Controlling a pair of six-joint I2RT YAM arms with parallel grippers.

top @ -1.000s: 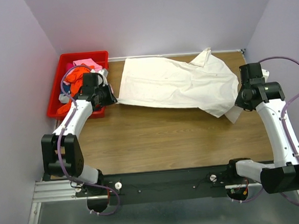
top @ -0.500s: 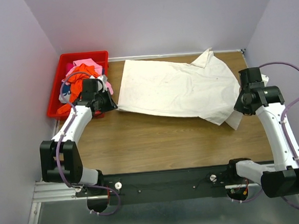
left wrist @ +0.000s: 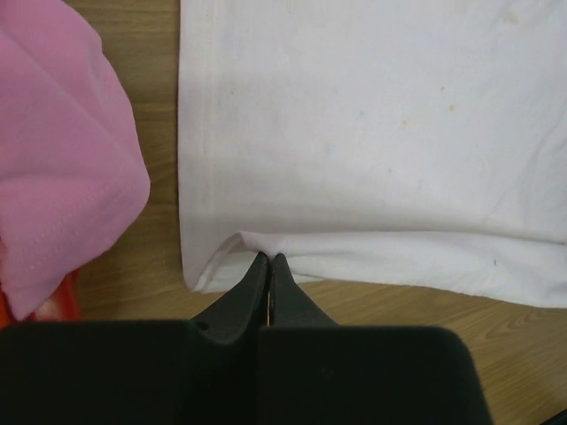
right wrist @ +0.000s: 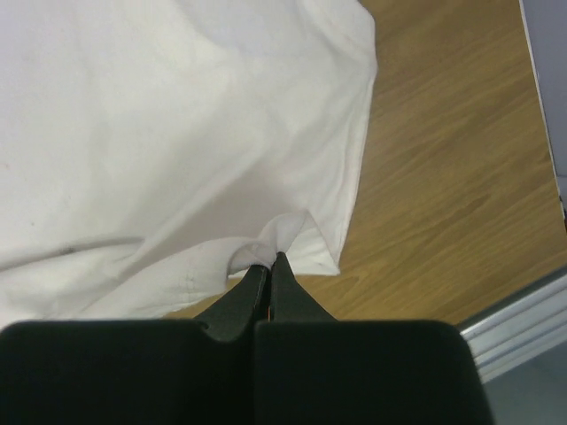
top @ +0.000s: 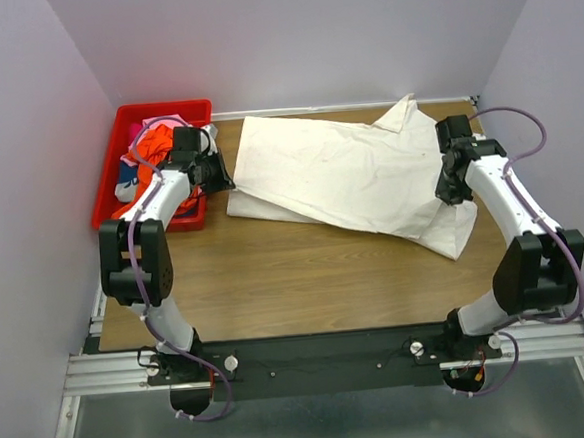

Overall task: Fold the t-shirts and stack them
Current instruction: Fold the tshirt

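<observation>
A white t-shirt (top: 349, 175) lies spread across the far half of the wooden table, partly folded over itself. My left gripper (top: 226, 181) is shut on the shirt's left edge; in the left wrist view the closed fingertips (left wrist: 267, 258) pinch a fold of white cloth (left wrist: 372, 124). My right gripper (top: 444, 190) is shut on the shirt's right edge; in the right wrist view the tips (right wrist: 268, 258) pinch a bunched corner of the cloth (right wrist: 159, 133). More shirts, orange and pink (top: 162, 148), lie in a red bin.
The red bin (top: 125, 125) stands at the far left corner, next to my left arm. A pink shirt (left wrist: 62, 159) hangs at the left of the left wrist view. The table's right edge (right wrist: 532, 310) and walls are close.
Both grippers moved toward the far side with the shirt's edges, the right one also inward. The near part of the shirt is still held up above the table.
</observation>
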